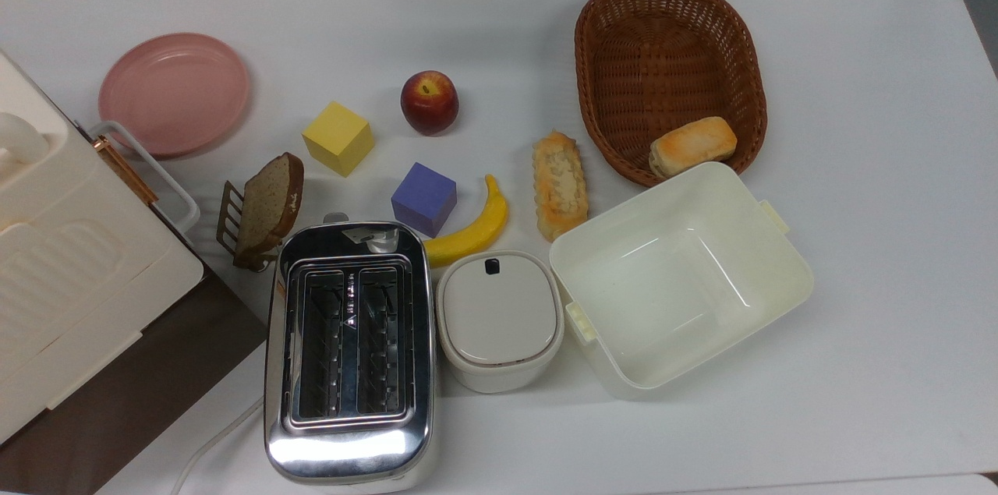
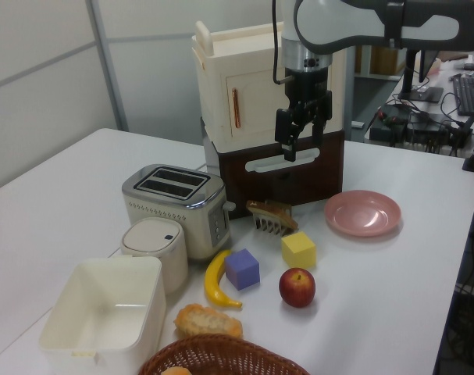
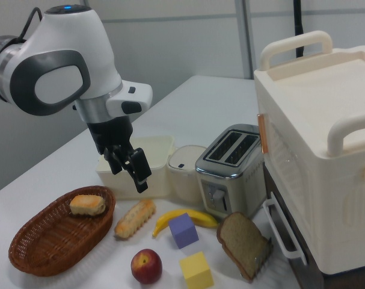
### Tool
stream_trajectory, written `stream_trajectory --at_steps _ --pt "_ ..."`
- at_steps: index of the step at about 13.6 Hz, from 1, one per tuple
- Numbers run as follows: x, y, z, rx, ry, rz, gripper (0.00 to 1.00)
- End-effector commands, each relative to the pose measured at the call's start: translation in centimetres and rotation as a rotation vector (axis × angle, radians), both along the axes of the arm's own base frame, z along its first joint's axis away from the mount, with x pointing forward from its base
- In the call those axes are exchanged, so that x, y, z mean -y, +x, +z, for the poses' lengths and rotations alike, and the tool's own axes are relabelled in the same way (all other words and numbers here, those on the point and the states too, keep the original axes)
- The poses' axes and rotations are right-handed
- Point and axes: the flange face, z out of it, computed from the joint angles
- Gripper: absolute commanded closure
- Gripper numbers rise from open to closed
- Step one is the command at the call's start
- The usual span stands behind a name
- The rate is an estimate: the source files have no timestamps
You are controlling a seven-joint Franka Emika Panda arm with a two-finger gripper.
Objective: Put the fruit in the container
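Apple first (image 2: 297, 287): in the left view it sits toward the front on the white table (image 1: 858, 370), just beside the yellow cube (image 2: 299, 250) and a little apart from the purple cube (image 2: 243, 269) and the banana (image 2: 215, 278). We judge it firm, smooth-skinned and fairly weighty for its size, so it should not bruise under a modest squeeze, but its round, glossy sides could slip or roll if we pinch it off-centre. We would take it across its widest girth, coming straight down with one finger on either side, the stem dimple facing up between them as the top view shows.

Off to the left view's left stands the container (image 2: 104, 316), the cream-white tub, open and with nothing in it, well apart from the apple, with the banana and a long bread roll (image 1: 559, 185) lying between the two in the top view. The wicker basket (image 1: 670, 74) touches or nearly touches its rim.

Farthest back, our gripper (image 2: 302, 130) hangs high above the table in front of the cream cabinet (image 2: 244, 86), pointing downward, well apart from the apple. Its fingers (image 3: 141, 170) stand parted and grasp nothing. We judge the reach toward the apple has not yet begun.
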Motion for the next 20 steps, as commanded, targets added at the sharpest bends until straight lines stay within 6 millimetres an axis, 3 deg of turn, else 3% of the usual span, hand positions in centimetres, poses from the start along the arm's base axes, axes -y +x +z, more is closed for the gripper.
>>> stream_trajectory --at_steps 1,8,12,16,20 --pt "-0.4 -0.5 -1.2 -0.027 0.009 0.014 0.00" --pt "-0.6 -1.6 -3.8 0.012 0.015 0.011 0.00" --pt "-2.3 -0.9 -5.4 0.021 0.015 -0.029 0.00" --pt "-4.5 -0.7 -7.9 0.025 0.016 -0.038 0.00" --pt "-4.5 -1.6 -11.2 -0.028 0.012 -0.046 0.00"
